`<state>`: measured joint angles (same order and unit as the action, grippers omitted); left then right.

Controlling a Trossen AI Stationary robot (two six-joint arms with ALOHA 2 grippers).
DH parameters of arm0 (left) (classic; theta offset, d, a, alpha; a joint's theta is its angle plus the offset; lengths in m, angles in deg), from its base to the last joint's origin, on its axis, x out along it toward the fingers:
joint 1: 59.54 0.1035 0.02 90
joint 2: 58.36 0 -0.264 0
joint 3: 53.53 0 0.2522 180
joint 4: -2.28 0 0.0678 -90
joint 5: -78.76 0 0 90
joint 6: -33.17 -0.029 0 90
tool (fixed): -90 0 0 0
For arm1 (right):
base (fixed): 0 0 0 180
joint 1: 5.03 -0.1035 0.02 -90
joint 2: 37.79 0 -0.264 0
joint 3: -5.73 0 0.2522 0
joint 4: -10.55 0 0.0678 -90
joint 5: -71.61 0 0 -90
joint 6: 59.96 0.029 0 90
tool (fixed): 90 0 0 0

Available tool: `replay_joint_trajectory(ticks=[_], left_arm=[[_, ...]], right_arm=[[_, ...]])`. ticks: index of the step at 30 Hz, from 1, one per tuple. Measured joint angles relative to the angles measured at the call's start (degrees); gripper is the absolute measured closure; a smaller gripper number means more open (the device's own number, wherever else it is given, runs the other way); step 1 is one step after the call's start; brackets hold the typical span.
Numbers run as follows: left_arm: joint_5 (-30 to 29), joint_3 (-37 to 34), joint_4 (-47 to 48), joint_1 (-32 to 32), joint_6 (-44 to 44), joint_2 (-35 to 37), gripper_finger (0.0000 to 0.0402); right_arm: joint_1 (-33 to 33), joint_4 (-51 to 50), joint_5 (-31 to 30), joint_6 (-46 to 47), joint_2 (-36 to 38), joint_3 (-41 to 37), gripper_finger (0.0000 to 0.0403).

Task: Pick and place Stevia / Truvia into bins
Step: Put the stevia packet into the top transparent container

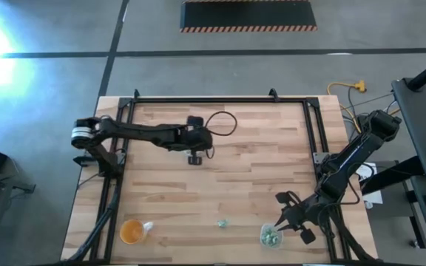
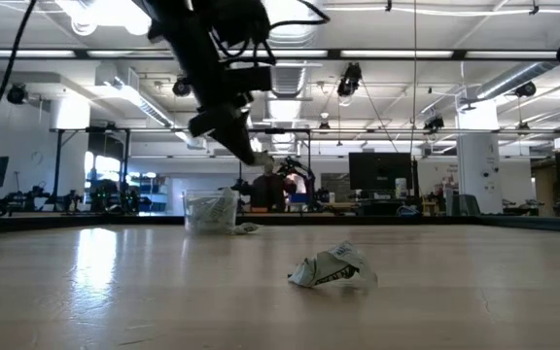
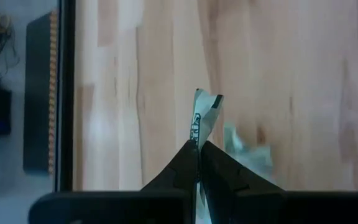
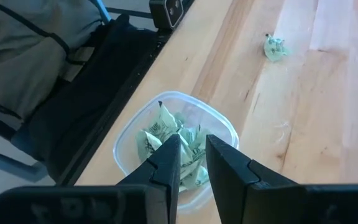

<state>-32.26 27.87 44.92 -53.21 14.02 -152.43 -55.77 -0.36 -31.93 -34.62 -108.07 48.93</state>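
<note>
Packets: most sit heaped in a clear bin (image 4: 176, 146) at the table's near right corner, seen under the right gripper (image 4: 191, 163) in the right wrist view. Green-and-white paper fills the bin's bottom. In the high view the same bin (image 1: 270, 235) shows just beside the right gripper (image 1: 293, 222), at the table (image 1: 257, 162) edge.

Right gripper — fingers a little apart, tips hanging over the bin's rim, nothing between them that I can make out.

One loose packet (image 1: 222, 222) lies crumpled on the bare wood, between the right bin and the orange cup (image 1: 131, 231). It shows too in the right wrist view (image 4: 275, 47) and, closest, in the low view (image 2: 333, 266), twisted and creased.

Left gripper (image 1: 195, 157) — out over the table's far middle, well apart from the bins. Left wrist view: fingers (image 3: 178, 173) pressed together on a packet (image 3: 204, 115), which stands up between the tips, folded lengthwise. A pale blurred scrap (image 3: 247, 149) shows on the wood beyond; cannot tell what it is.

Low view: a second clear bin (image 2: 210, 211) stands across the table with paper in it and a packet (image 2: 247, 228) at its foot. Dark arm (image 2: 217, 68) hangs above it.

Orange cup is at the near left corner, something white touching its side.
</note>
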Motion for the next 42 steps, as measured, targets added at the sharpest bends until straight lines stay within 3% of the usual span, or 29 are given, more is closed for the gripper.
replay_joint_trajectory(ticks=[8, 16, 37, 42], left_arm=[[-2.96, -9.70, -0.38, 0.04, 3.68, 5.79, 0.0400], [-5.09, -14.18, -2.41, 0.23, 4.01, 6.42, 0.0400], [-3.41, -14.50, -2.35, 0.46, 7.88, 6.41, 0.0398], [-3.36, -14.52, -2.35, 0.46, 7.83, 6.34, 0.0362]], right_arm=[[0.00, 0.74, -0.14, 0.65, 0.00, -0.40, 0.0335], [0.00, 0.91, -0.13, 0.62, 0.00, -0.31, 0.0335], [0.00, 0.86, -0.13, 0.62, 0.00, -0.29, 0.0335], [0.00, 0.85, -0.13, 0.63, 0.00, -0.31, 0.0335]])
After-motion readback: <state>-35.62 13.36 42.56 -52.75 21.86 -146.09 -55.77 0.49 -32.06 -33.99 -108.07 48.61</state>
